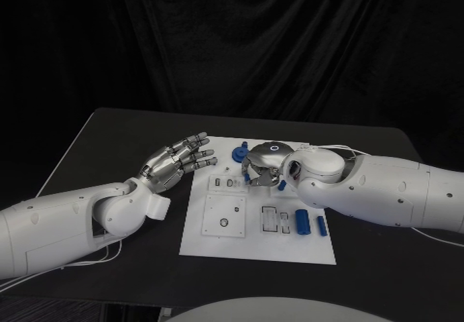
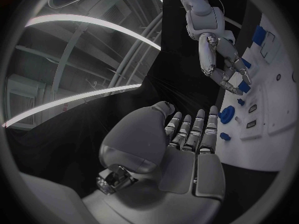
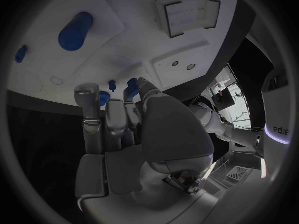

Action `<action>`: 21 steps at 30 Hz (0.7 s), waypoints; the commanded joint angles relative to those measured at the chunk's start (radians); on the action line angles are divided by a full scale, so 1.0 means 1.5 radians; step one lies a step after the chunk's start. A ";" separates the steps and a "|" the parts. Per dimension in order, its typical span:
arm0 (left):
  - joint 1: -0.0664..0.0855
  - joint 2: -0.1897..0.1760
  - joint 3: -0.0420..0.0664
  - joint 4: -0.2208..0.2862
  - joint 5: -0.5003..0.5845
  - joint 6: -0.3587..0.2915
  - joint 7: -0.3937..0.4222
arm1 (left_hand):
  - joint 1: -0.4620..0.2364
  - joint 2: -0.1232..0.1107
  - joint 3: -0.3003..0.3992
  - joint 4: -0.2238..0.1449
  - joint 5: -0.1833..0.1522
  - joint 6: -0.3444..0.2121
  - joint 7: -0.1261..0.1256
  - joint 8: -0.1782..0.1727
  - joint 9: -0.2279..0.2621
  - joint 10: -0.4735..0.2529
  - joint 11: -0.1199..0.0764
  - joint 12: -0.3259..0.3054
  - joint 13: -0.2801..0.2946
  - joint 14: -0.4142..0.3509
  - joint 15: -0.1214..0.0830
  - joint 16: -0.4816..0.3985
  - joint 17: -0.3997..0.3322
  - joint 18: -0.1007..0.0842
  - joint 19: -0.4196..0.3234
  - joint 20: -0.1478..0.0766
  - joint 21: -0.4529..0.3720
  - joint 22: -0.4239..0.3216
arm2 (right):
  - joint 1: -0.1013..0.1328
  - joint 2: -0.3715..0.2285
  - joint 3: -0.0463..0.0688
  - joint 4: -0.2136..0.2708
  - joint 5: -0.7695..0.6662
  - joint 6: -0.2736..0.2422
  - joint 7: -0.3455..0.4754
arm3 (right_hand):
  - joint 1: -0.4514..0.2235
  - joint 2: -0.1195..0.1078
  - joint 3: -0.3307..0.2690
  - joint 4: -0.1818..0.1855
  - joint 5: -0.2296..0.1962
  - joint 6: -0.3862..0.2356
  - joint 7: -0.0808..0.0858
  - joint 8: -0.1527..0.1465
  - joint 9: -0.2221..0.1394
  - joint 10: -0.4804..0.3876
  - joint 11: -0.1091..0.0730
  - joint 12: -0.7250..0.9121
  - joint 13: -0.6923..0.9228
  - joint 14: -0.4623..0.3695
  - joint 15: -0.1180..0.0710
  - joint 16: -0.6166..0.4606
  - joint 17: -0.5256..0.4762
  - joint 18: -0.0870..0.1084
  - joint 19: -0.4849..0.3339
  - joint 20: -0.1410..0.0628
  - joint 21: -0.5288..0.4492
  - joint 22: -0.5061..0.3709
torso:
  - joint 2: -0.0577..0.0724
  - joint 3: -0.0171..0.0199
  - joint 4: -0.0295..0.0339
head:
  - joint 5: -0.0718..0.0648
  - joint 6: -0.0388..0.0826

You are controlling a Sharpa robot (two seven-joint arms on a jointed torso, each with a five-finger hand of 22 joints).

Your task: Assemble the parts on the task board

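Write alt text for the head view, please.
The right robot hand reaches down over the far part of the white rectangular task board, among small blue parts. The left robot hand hovers open beside the board's left edge, above the black table.

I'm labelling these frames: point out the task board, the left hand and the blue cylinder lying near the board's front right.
task board (image 1: 253, 245): head view, bare front part of the plate.
left hand (image 1: 175, 163): head view, middle of the hand.
blue cylinder (image 1: 302, 222): head view, middle of its body.

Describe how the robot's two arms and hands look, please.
Both arms have smooth white rounded shells with small dark screw holes. Each robot hand, left and right, is silver metal with jointed fingers. The back of the right hand carries a glowing blue-white ring; thin white cables trail from both arms.
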 commanded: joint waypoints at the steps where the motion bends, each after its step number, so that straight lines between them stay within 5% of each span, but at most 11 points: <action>1: -0.001 0.003 0.001 0.000 -0.001 0.005 0.005 | -0.006 0.001 0.005 -0.001 -0.004 0.000 0.003 0.003 0.001 0.000 0.001 0.002 0.001 0.001 0.002 0.003 0.001 -0.011 0.000 0.003 0.005 0.001 | -0.002 0.004 0.000 -0.004 -0.009 0.008 -0.013 | -0.011 -0.001 -0.002 0.004 -0.009 -0.005 0.001 0.002 0.062 -0.004 -0.001 -0.003 -0.001 -0.001 0.003 -0.002 -0.001 0.011 -0.005 -0.001 -0.003 0.062 | 0.000 -0.0002 -0.0017 | 0.000 -0.001; 21: -0.001 0.010 0.001 -0.005 -0.001 0.011 0.003 | -0.007 0.001 0.007 -0.001 -0.004 -0.002 0.003 0.003 0.000 0.000 0.002 -0.001 0.000 0.000 0.002 0.003 0.001 -0.011 0.000 0.003 0.005 0.001 | -0.011 0.027 0.000 -0.037 -0.009 0.015 -0.006 | -0.023 0.000 -0.003 0.008 -0.029 -0.026 0.004 -0.004 0.066 -0.011 -0.002 -0.008 -0.007 -0.006 0.002 -0.011 -0.008 0.013 -0.009 0.000 -0.021 0.059 | -0.001 0.0002 0.0003 | -0.002 -0.006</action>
